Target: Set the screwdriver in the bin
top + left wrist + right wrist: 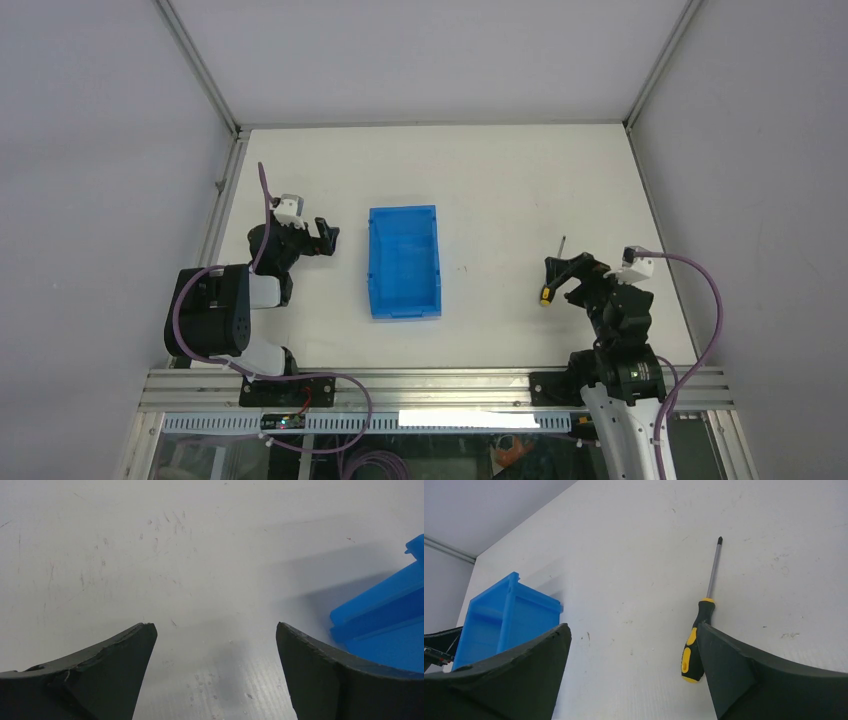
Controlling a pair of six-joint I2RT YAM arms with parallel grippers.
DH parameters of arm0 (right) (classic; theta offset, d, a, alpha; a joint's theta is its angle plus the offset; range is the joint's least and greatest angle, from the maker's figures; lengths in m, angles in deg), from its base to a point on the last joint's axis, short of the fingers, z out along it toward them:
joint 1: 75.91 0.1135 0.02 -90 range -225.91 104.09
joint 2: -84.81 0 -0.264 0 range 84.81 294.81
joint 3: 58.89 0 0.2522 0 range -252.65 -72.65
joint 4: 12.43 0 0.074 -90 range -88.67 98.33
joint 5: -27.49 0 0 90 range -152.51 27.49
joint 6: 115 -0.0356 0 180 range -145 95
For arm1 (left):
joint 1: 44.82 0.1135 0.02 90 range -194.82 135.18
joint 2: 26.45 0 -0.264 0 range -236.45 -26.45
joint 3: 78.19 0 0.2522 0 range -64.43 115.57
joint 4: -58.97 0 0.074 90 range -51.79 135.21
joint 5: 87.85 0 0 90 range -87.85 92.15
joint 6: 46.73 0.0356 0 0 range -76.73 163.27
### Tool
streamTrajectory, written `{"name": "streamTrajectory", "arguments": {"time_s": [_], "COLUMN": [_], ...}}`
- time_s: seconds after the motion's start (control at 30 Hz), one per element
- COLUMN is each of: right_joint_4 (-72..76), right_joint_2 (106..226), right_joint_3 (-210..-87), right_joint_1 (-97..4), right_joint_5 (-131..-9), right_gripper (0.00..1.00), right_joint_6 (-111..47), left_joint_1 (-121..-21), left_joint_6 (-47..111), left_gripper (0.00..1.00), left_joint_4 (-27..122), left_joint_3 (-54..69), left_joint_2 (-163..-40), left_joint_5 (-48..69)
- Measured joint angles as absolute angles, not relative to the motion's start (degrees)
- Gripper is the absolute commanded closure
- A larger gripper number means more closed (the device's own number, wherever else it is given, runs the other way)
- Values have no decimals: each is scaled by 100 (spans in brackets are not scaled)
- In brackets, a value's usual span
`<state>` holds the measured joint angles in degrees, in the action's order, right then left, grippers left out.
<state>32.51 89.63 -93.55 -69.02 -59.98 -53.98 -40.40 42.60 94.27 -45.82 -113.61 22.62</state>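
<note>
The blue bin point(404, 260) stands empty in the middle of the white table; it also shows in the left wrist view point(385, 625) and the right wrist view point(499, 622). The screwdriver point(553, 272) lies flat right of the bin, yellow-and-black handle near, shaft pointing away. In the right wrist view the screwdriver point(696, 640) lies just inside the right finger point(744, 675). My right gripper point(562, 272) is open over the handle, nothing held. My left gripper point(326, 236) is open and empty, left of the bin.
The white table point(480, 180) is walled by grey panels at the back and sides. An aluminium rail point(420, 385) runs along the near edge by the arm bases.
</note>
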Motion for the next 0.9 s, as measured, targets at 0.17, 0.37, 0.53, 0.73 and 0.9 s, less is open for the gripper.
{"name": "streamTrajectory", "arguments": {"time_s": [0.17,0.37,0.53,0.73,0.9], "right_joint_4": [3362,3190,3666,5015,5402], "right_joint_2": [8963,9338,11367,14739,16525], "right_joint_3": [-9504,-10404,-12466,-14800,-14122], "right_joint_1": [-6902,-6902,-6902,-7070,-7297], "right_joint_5": [-5976,-6210,-5712,-5316,-5659], "right_gripper": [2,7,1,1,4], "right_joint_6": [-5404,-5203,-5122,-4906,-4727], "left_joint_1": [-4040,-4040,-4040,-4040,-4040], "left_joint_6": [4260,4260,4260,4260,4260], "left_gripper": [1,1,1,1,1], "left_joint_4": [9427,9427,9425,9427,9427], "left_joint_3": [-4582,-4582,-4582,-4582,-4582], "left_joint_2": [-11361,-11361,-11361,-11361,-11361], "left_joint_5": [2262,2262,2262,2262,2262]}}
